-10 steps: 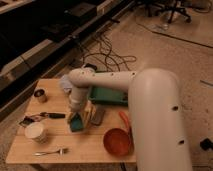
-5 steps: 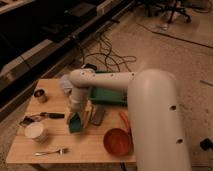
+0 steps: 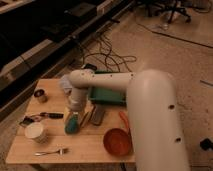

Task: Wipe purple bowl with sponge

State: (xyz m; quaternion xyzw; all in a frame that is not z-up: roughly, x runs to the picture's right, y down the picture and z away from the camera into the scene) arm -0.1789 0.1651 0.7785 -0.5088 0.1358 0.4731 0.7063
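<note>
My gripper (image 3: 73,118) hangs from the white arm over the left-middle of the wooden table (image 3: 90,145), pointing down. It is partly open around the sponge (image 3: 71,126), a teal-green block that stands upright at the fingertips, just above or on the tabletop. The purple bowl does not show in this view; I cannot tell whether the arm hides it.
An orange-red bowl (image 3: 117,141) sits at the front right, partly behind the big white arm. A dark grey bar (image 3: 97,115) and a green tray (image 3: 112,94) lie right of the gripper. White cup (image 3: 36,132), fork (image 3: 50,151) and small tin (image 3: 40,95) are on the left.
The gripper and the sponge have sunk slightly toward the table; everything else is still.
</note>
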